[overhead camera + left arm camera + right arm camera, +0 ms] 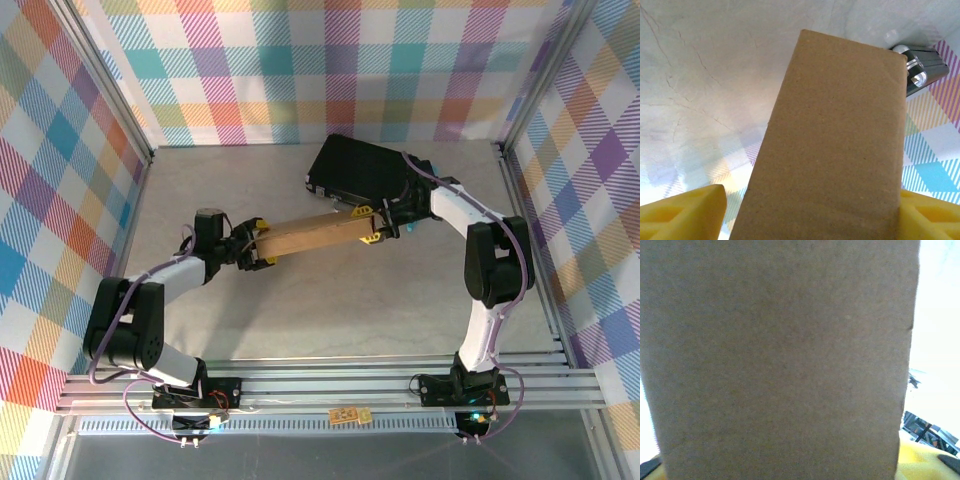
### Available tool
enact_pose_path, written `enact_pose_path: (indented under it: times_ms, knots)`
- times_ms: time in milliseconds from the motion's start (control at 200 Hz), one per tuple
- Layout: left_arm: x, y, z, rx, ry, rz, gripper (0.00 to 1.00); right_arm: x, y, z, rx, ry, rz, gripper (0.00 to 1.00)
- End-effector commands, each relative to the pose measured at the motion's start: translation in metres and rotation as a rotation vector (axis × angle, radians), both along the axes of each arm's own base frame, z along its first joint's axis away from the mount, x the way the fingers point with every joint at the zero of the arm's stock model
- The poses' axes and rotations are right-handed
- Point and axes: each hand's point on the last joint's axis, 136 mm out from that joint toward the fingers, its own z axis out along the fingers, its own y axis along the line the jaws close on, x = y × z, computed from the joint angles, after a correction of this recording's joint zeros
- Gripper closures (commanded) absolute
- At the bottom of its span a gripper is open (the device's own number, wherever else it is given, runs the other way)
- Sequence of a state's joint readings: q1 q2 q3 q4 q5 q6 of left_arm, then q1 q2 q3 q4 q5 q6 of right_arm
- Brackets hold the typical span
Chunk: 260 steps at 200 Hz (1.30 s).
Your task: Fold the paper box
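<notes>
While the box (315, 235) hangs above the table (300, 320), right jaws holding one end, left jaws astride the other, grip unclear, pinch your light, stiff, dentable cardboard by its ends

The paper box (315, 236) is coloured plain brown, the case (352, 170) black; the walls (330, 60) are patterned in pastel plaid.

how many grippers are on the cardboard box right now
2. The left gripper straddles the left end of the paper box. The right gripper grips its right end, in front of the black case.
</notes>
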<state>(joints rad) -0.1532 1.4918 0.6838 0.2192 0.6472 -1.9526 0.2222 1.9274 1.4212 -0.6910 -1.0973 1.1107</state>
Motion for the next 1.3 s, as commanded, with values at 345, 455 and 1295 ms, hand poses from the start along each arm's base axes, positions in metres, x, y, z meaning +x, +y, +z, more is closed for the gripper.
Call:
enact_pose_path:
  times_ms: [345,455,1295]
  knots:
    - [-0.014,-0.015,0.026,-0.046,0.016,-0.011,0.61,-0.01,0.0,-0.003,0.013,0.002,0.027,0.58]
    - [-0.024,-0.013,0.029,-0.031,0.058,-0.019,0.68,-0.01,-0.004,-0.006,-0.001,-0.006,0.026,0.49]
    - [-0.107,0.059,0.01,0.142,0.393,0.037,0.84,-0.018,-0.073,0.067,-0.329,-0.618,0.039,0.36]
